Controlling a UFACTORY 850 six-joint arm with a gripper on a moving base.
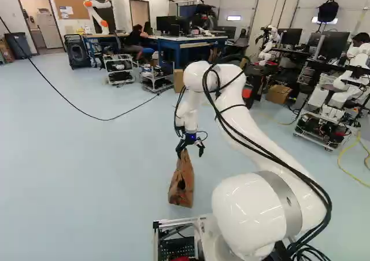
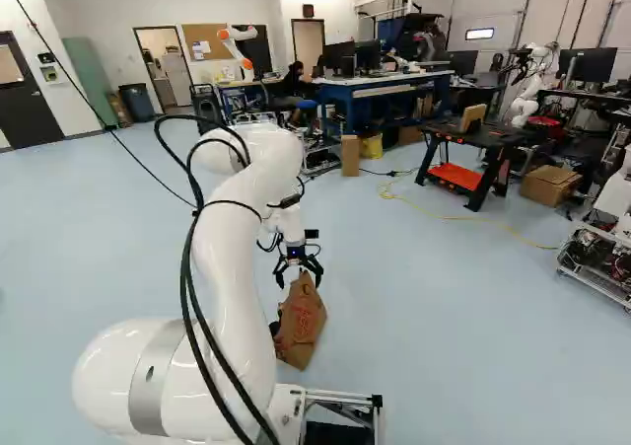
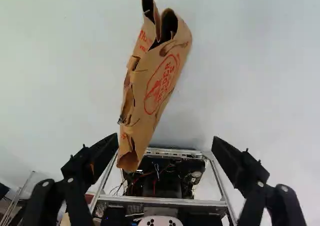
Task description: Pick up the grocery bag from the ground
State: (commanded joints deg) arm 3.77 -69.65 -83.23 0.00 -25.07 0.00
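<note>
Gripper (image 3: 166,141) spread wide, nothing pinched! | Grocery bag (image 3: 161,80) upright on the floor (image 3: 250,75), just below, nearer one finger | Danger: off-centre descent could jab its rim, topple it; a shallow pinch could tear paper

The brown paper grocery bag (image 1: 181,187), creased, crumpled and red-printed, gapes at one folded end and rests long and narrow on the pale floor (image 1: 98,174) at the left base view's lower centre.
</note>
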